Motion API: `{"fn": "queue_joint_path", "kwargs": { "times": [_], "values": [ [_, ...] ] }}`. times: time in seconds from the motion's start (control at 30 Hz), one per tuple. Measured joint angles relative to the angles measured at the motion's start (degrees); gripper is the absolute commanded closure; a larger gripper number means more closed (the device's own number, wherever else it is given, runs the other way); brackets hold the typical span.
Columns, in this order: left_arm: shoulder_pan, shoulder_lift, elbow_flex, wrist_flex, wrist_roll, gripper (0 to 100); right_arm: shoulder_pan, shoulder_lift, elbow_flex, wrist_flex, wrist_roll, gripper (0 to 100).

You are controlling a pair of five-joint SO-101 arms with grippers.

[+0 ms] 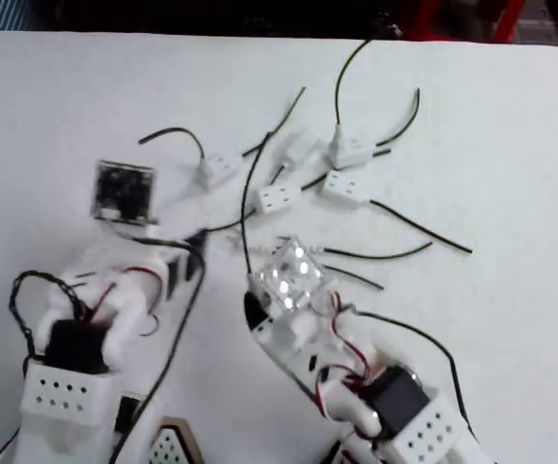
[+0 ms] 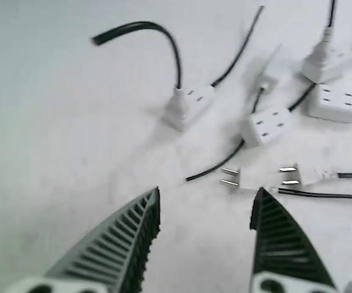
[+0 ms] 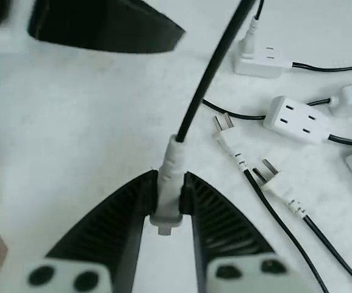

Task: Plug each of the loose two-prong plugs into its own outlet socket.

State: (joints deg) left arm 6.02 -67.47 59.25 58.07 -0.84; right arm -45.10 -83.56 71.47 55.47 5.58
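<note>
White table (image 1: 46, 106), dark room strip w/ red frame (image 1: 453, 17) behind. L gripper (image 2: 205, 196) open above table, loose plugs (image 2: 230, 178) just ahead. R gripper (image 3: 169, 178) clamped on plug (image 3: 171, 152). Sockets (image 1: 279, 198) clustered mid-table.

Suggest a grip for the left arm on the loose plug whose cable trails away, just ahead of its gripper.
Grip the loose plug by its white body behind the prongs, coming down from above with the open left gripper straddling it crosswise. It lies flat, cable trailing off to the right, so its sides look free.
</note>
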Motion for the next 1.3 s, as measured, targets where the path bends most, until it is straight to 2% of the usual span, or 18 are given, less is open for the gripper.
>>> {"fn": "queue_joint_path", "kwargs": {
  "times": [0.13, 0.3, 0.53, 0.7, 0.8, 1.03, 1.17, 1.3],
  "values": [
    [6.4, 0.0, -0.2, 1.5, 0.3, 76, -3.3, -7.1, 3.1, 0.0, 0.0, 98.1],
    [12.9, 0.0, -1.7, 5.1, 0.4, 76, -3.4, -11.1, 6.0, 0.0, 0.0, 98.1],
    [16.0, 0.0, -1.9, 5.3, 0.3, 76, -3.4, -11.3, 6.2, 0.0, 0.0, 98.1],
    [18.5, -0.2, -1.9, 5.3, -3.3, 76, -3.6, -11.3, 6.2, 0.0, 0.0, 98.1],
    [17.1, -0.2, -1.9, 5.3, -3.6, 76, -2.5, -11.3, 6.2, 0.1, 0.0, 98.1],
    [3.6, -0.2, -1.9, 2.5, -7.0, 73, 9.3, -11.3, 6.2, -1.3, 0.0, 98.1],
    [1.9, 3.5, -3.3, 2.2, -9.1, 69, 16.7, -11.3, 6.2, -4.2, -3.3, 98.1],
    [1.9, 14.1, -9.1, 2.2, -9.5, 69, 23.2, -11.3, 6.2, -6.8, -7.1, 98.1]
  ]
}}
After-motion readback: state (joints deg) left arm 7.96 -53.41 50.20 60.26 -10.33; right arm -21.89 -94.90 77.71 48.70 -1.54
